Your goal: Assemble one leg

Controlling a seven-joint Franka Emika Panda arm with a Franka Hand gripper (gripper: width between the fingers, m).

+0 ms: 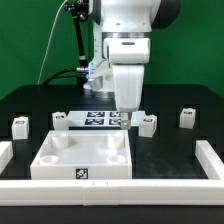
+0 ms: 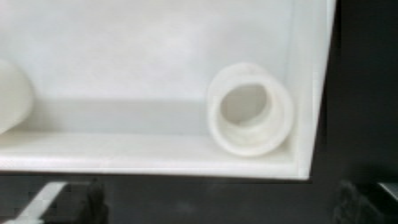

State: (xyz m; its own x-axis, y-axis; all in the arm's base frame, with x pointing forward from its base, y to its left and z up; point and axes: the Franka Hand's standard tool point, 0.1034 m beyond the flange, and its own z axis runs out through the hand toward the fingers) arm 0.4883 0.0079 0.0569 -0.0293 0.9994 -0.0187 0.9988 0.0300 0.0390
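Note:
The white square tabletop (image 1: 85,158) lies in the middle of the table. The wrist view shows one inside corner of it (image 2: 160,70), with a round socket (image 2: 249,108). Four small white legs with tags stand apart on the black table: one at the exterior view's left (image 1: 20,125), one behind the tabletop (image 1: 60,120), one just right of the gripper (image 1: 148,123), and one further right (image 1: 186,117). My gripper (image 1: 128,106) hangs over the tabletop's far right corner. It is open and empty; its fingers (image 2: 63,202) show dimly, wide apart.
The marker board (image 1: 100,118) lies behind the tabletop, partly hidden by the gripper. A white rail (image 1: 110,190) runs along the front of the table, with side rails on the left (image 1: 5,152) and the right (image 1: 210,158).

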